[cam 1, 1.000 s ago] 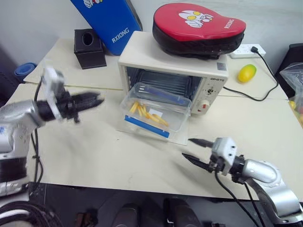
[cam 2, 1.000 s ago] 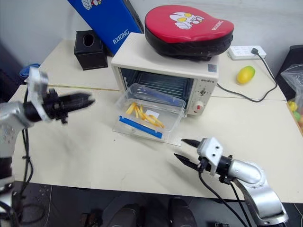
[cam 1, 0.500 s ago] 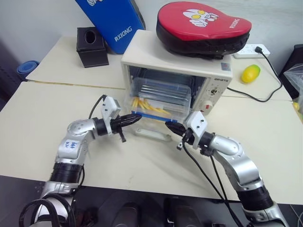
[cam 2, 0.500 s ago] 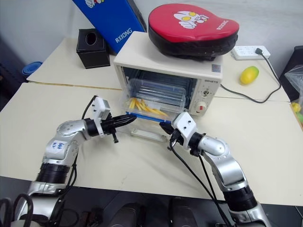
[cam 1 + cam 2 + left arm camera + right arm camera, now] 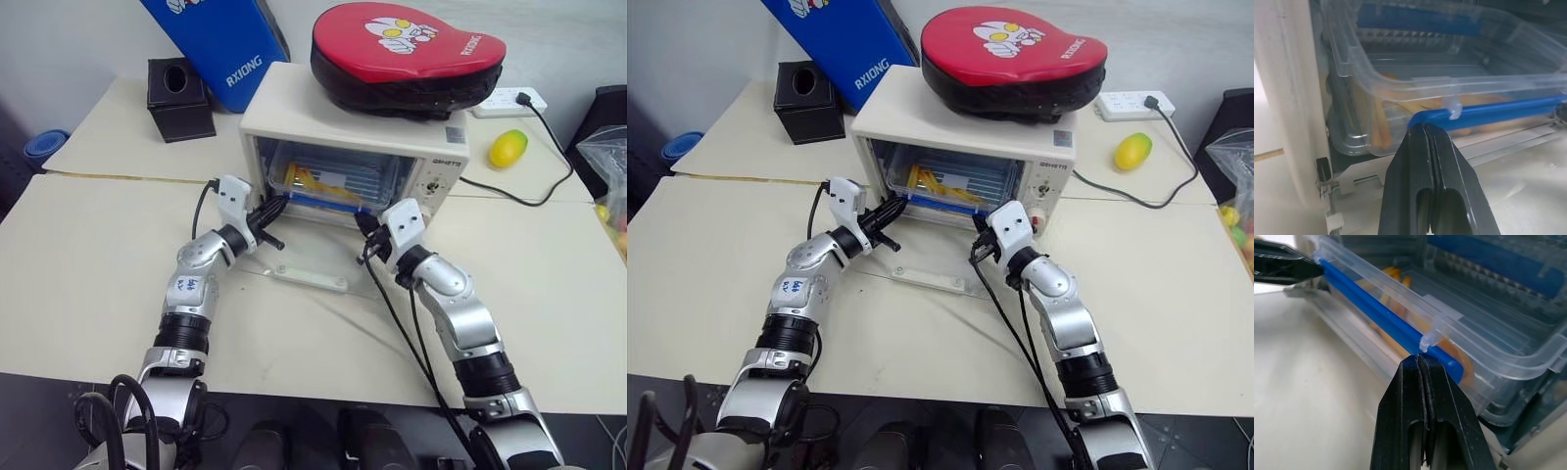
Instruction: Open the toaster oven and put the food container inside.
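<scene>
The cream-white toaster oven (image 5: 294, 108) stands with its glass door (image 5: 313, 257) dropped flat onto the table. The food container (image 5: 323, 181), a clear box with yellow strips, rests on the rack inside the oven's mouth. Its near blue clip (image 5: 1498, 111) faces outward. My left gripper (image 5: 279, 204) is shut, and its tip (image 5: 1426, 129) presses against the left end of that clip. At the clip's right end, my right gripper (image 5: 362, 223) is also shut, its tip (image 5: 1419, 360) against the blue clip (image 5: 1371, 313). Neither gripper holds anything.
A red-and-black pad (image 5: 407, 49) lies on top of the oven. A black tissue box (image 5: 179, 86) and a blue box (image 5: 220, 44) stand at the back left. A yellow fruit (image 5: 509, 149), a power strip (image 5: 505, 101) and a cable (image 5: 529, 196) lie to the right.
Both arms swung in toward the oven and both grippers closed. The food container slid from the open door into the oven's mouth, with both tips against its near clip.
</scene>
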Motion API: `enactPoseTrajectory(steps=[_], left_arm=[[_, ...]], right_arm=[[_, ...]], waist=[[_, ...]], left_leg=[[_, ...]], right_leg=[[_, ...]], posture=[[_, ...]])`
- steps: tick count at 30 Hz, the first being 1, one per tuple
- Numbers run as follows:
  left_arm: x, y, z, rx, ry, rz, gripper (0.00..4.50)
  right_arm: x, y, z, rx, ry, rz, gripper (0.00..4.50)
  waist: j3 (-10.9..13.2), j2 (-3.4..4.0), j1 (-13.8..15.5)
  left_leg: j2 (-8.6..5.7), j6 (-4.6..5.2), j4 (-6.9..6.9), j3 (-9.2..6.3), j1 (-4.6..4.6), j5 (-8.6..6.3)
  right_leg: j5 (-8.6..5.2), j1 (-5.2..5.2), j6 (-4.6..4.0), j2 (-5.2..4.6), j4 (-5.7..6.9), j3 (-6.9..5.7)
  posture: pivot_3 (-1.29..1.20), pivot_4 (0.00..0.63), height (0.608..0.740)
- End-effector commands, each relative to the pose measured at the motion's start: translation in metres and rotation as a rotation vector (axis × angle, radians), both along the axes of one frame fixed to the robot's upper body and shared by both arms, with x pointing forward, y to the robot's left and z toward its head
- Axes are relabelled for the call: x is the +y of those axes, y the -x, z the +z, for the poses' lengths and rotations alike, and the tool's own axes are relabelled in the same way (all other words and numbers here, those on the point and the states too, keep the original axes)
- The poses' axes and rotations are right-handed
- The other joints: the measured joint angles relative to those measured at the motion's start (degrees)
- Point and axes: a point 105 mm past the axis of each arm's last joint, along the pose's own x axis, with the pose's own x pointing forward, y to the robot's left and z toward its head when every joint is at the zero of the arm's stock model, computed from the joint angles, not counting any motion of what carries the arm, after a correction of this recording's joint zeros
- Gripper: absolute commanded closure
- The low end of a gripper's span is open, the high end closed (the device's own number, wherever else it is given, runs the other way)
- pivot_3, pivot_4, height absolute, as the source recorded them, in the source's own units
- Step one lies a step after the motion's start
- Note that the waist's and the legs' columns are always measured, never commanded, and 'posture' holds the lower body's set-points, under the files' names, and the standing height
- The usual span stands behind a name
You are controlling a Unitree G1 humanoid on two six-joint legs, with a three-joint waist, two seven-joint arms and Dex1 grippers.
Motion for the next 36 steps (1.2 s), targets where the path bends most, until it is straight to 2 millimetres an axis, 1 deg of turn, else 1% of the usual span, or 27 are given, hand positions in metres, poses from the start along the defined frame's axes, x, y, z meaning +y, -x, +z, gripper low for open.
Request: enactPoseTrajectory(steps=[1,3,5,6,8,9,10,12,14,15,17,18,19,20,22,24,27,29,30,32,34,35,36], left_arm=[[0.015,0.009,0.015,-0.032,0.025,-0.021,4.12],[0.022,0.026,0.018,-0.061,-0.023,-0.095,3.64],[0.033,0.047,0.023,-0.104,-0.078,-0.191,3.00],[0.036,0.055,0.024,-0.112,-0.089,-0.225,2.71],[0.052,0.069,0.023,-0.112,-0.147,-0.274,2.10],[0.063,0.076,0.020,-0.082,-0.185,-0.296,1.76],[0.071,0.080,0.018,-0.060,-0.209,-0.312,1.47],[0.079,0.101,0.022,-0.041,-0.254,-0.448,0.90],[0.080,0.123,0.036,-0.066,-0.263,-0.610,0.26],[0.080,0.127,0.040,-0.058,-0.269,-0.648,0.02],[0.079,0.136,0.045,-0.060,-0.267,-0.715,0.02],[0.077,0.138,0.047,-0.060,-0.260,-0.731,0.02],[0.075,0.139,0.049,-0.060,-0.254,-0.741,0.02],[0.072,0.140,0.050,-0.066,-0.247,-0.751,0.02],[0.067,0.143,0.056,-0.121,-0.207,-0.767,0.02],[0.066,0.141,0.059,-0.135,-0.153,-0.732,0.02],[0.071,0.139,0.057,-0.121,-0.084,-0.661,0.02],[0.078,0.132,0.055,-0.127,-0.046,-0.570,0.02],[0.081,0.130,0.055,-0.130,-0.030,-0.536,0.02],[0.095,0.118,0.055,-0.162,-0.012,-0.382,0.02],[0.107,0.115,0.054,-0.181,-0.023,-0.276,0.02],[0.115,0.114,0.050,-0.163,-0.041,-0.219,0.02],[0.121,0.117,0.049,-0.160,-0.061,-0.184,0.02]], right_arm=[[0.017,0.025,0.011,0.003,-0.029,0.171,4.50],[0.013,0.044,0.017,0.013,-0.049,0.265,4.50],[-0.005,0.061,0.020,0.006,-0.026,0.327,4.50],[-0.011,0.065,0.020,0.012,-0.014,0.337,4.50],[-0.033,0.073,0.017,0.025,0.006,0.355,4.50],[-0.048,0.076,0.009,0.053,0.051,0.354,4.50],[-0.058,0.078,0.004,0.073,0.084,0.354,4.50],[-0.082,0.080,-0.013,0.130,0.158,0.345,4.50],[-0.095,0.081,-0.035,0.194,0.204,0.355,4.50],[-0.097,0.081,-0.043,0.216,0.216,0.362,4.50],[-0.094,0.080,-0.056,0.233,0.232,0.395,4.50],[-0.093,0.076,-0.062,0.245,0.238,0.387,4.50],[-0.093,0.073,-0.066,0.252,0.241,0.380,4.50],[-0.089,0.069,-0.068,0.249,0.229,0.384,4.50],[-0.077,0.063,-0.066,0.221,0.183,0.407,4.50],[-0.063,0.060,-0.058,0.186,0.107,0.438,4.50],[-0.049,0.055,-0.032,0.146,-0.117,0.447,4.50],[-0.044,0.056,-0.015,0.108,-0.201,0.472,4.50],[-0.043,0.057,-0.011,0.100,-0.219,0.480,4.50],[-0.045,0.055,0.008,0.045,-0.302,0.471,4.50],[-0.049,0.054,0.029,-0.014,-0.381,0.457,4.50],[-0.052,0.052,0.043,-0.053,-0.426,0.440,4.50],[-0.056,0.051,0.055,-0.083,-0.461,0.422,4.50]], waist=[[0.00,0.00,-0.06],[0.00,0.00,-0.19],[0.00,0.01,-0.13],[0.00,0.01,-0.02],[0.00,0.00,0.20],[0.00,0.01,0.25],[0.01,0.02,0.34],[0.01,0.02,0.33],[0.01,0.02,0.31],[0.01,0.02,0.31],[0.03,0.07,0.22],[0.04,0.08,0.20],[0.04,0.08,0.18],[0.05,0.10,0.02],[0.05,0.09,-0.37],[0.05,0.10,-0.53],[0.05,0.10,-0.89],[0.06,0.11,-1.12],[0.06,0.11,-1.06],[0.06,0.11,-1.01],[0.06,0.11,-0.98],[0.06,0.11,-0.99],[0.06,0.11,-1.04]], left_leg=[[0.00,0.00,-0.01,0.00,-0.02,0.00],[0.01,0.00,-0.03,0.00,-0.03,0.00],[0.01,0.00,-0.07,-0.01,-0.07,0.00],[0.01,0.00,-0.07,-0.01,-0.08,0.00],[0.01,0.01,-0.05,-0.02,-0.08,-0.01],[0.01,0.02,-0.03,-0.03,-0.07,-0.01],[0.01,0.02,-0.03,-0.04,0.00,-0.01],[0.02,0.06,-0.09,-0.08,0.15,-0.03],[0.03,0.12,-0.11,-0.08,0.19,-0.07],[0.03,0.13,-0.11,-0.08,0.19,-0.07],[0.04,0.13,-0.11,-0.08,0.19,-0.07],[0.04,0.13,-0.12,-0.08,0.19,-0.07],[0.05,0.13,-0.12,-0.08,0.20,-0.07],[0.05,0.13,-0.11,-0.07,0.19,-0.07],[0.06,0.12,-0.11,-0.05,0.20,-0.07],[0.06,0.11,-0.11,-0.05,0.20,-0.06],[0.09,0.08,-0.11,-0.06,0.17,-0.05],[0.09,0.08,-0.11,-0.05,0.16,-0.05],[0.09,0.08,-0.11,-0.05,0.16,-0.05],[0.08,0.08,-0.10,-0.06,0.15,-0.05],[0.08,0.09,-0.08,-0.06,0.15,-0.05],[0.08,0.08,-0.08,-0.06,0.16,-0.06],[0.08,0.08,-0.09,-0.06,0.15,-0.06]], right_leg=[[0.00,-0.02,0.00,0.00,0.01,0.01],[0.00,-0.03,0.00,0.00,0.01,0.02],[0.00,-0.04,0.00,0.00,-0.03,0.02],[0.00,-0.04,0.00,0.00,-0.06,0.02],[0.00,0.02,0.00,-0.01,-0.15,0.01],[0.00,0.06,0.00,-0.01,-0.25,0.01],[0.00,0.14,0.00,-0.01,-0.36,0.01],[0.00,0.34,-0.01,-0.01,-0.53,-0.02],[0.00,0.41,-0.01,-0.02,-0.61,-0.02],[-0.01,0.42,-0.01,-0.03,-0.62,-0.02],[-0.01,0.42,-0.02,-0.04,-0.62,-0.02],[-0.01,0.41,-0.02,-0.04,-0.61,-0.02],[-0.01,0.41,-0.02,-0.04,-0.61,-0.02],[-0.01,0.41,-0.02,-0.04,-0.59,-0.02],[-0.01,0.38,-0.02,-0.02,-0.55,0.00],[-0.01,0.36,-0.02,-0.02,-0.51,0.00],[-0.01,0.30,-0.02,0.01,-0.46,-0.02],[-0.01,0.29,-0.02,0.01,-0.20,-0.01],[-0.01,0.29,-0.02,0.01,-0.21,-0.01],[-0.01,0.30,-0.02,0.01,-0.23,-0.01],[-0.01,0.30,-0.02,0.01,-0.23,-0.01],[-0.01,0.30,-0.02,0.01,-0.22,-0.01],[-0.01,0.29,-0.02,0.01,-0.23,-0.01]], posture=[[0.00,0.150,0.740],[0.00,0.150,0.740],[0.00,0.150,0.740],[0.00,0.150,0.740],[0.00,0.150,0.740],[0.00,0.150,0.740],[0.00,0.150,0.740],[0.00,0.150,0.740],[0.00,0.150,0.740],[0.00,0.150,0.740],[0.00,0.150,0.740],[0.00,0.150,0.740],[0.00,0.150,0.740],[0.00,0.150,0.740],[0.00,0.150,0.740],[0.00,0.150,0.740],[0.00,0.150,0.740],[0.00,0.150,0.740],[0.00,0.150,0.740],[0.00,0.150,0.740],[0.00,0.150,0.740],[0.00,0.150,0.740],[0.00,0.150,0.740]])
